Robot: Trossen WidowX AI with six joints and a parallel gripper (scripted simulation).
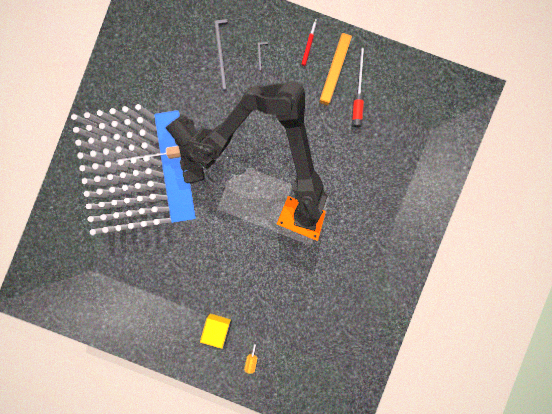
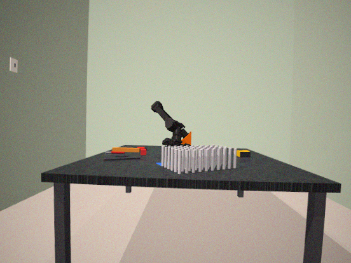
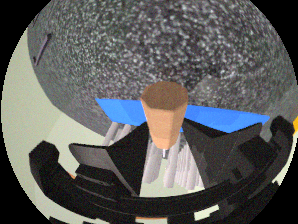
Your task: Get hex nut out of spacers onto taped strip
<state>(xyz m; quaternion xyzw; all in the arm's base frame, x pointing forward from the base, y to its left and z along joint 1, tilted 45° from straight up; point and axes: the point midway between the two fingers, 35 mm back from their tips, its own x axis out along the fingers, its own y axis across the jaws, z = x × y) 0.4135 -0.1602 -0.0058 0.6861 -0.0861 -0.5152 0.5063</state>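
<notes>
My gripper (image 1: 179,151) (image 3: 164,123) is shut on the tan handle (image 1: 173,152) (image 3: 165,117) of a thin-shafted tool, above the blue taped strip (image 1: 181,202) (image 2: 159,164) (image 3: 120,110). The tool's metal shaft (image 1: 142,157) (image 3: 165,153) points left from the strip over or into the field of standing spacers (image 1: 123,176) (image 2: 200,159) (image 3: 172,170). Its far end is near the middle of the field; its height and any hook there cannot be made out. The spacers look upright. The nut cannot be seen in any view.
At the back lie a long hex key (image 1: 220,55), a small hex key (image 1: 259,56), a thin red screwdriver (image 1: 308,49), an orange bar (image 1: 336,69) (image 2: 125,149) and a larger red screwdriver (image 1: 358,111). A yellow block (image 1: 215,331) (image 2: 243,153) and a stubby orange screwdriver (image 1: 251,363) lie opposite.
</notes>
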